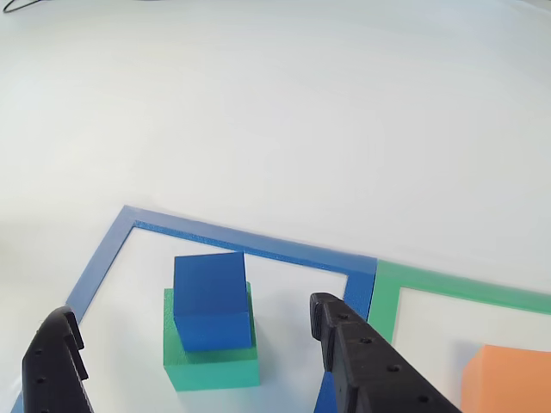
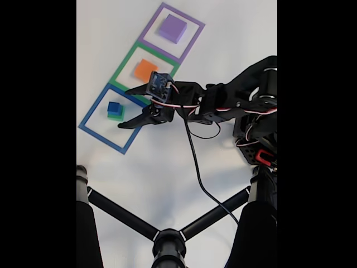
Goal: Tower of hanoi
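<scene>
The black two-finger gripper (image 1: 202,344) stood spread wide and held nothing. Between its fingers, untouched, a small blue cube (image 1: 212,299) sat slightly askew on a wider green block (image 1: 212,361) inside the blue square frame (image 1: 99,258). The fixed view alone showed the farthest purple block (image 2: 172,28) (past the orange block (image 2: 145,70)).

Green block (image 1: 211,366): its top is largely covered by the blue block (image 1: 211,299) in the other view.
Orange block (image 1: 508,379): cut off by the right and bottom edges there.
Gripper (image 1: 202,366): only the two black fingers are seen; both are cropped by the bottom edge.
Blue frame (image 1: 103,258): its near part is cut off by the bottom edge.
Blue and green blocks in the fixed view: too small for detail.
</scene>
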{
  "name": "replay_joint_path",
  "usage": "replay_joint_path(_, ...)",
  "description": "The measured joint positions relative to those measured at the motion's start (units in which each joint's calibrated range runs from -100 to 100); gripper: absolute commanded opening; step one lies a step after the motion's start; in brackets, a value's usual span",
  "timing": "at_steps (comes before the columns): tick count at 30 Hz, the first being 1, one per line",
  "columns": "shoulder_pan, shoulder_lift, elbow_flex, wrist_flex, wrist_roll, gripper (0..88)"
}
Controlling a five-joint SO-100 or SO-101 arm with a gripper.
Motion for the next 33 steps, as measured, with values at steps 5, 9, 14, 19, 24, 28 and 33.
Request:
replay_joint_path(5,-0.8,6.0,-4.2,-2.5,0.0,30.5)
replay_joint_path(9,-1.4,8.7,-5.8,-3.8,0.0,29.9)
replay_joint_path(14,-1.9,11.4,-6.8,-5.3,0.0,29.6)
replay_joint_path(19,-1.9,14.0,-8.9,-5.6,0.0,29.0)
replay_joint_path(24,-2.2,15.3,-10.5,-5.6,0.0,24.4)
replay_joint_path(28,-2.8,15.3,-10.6,-5.6,-0.6,19.1)
replay_joint_path(33,-2.8,15.3,-10.6,-5.6,-0.6,18.5)
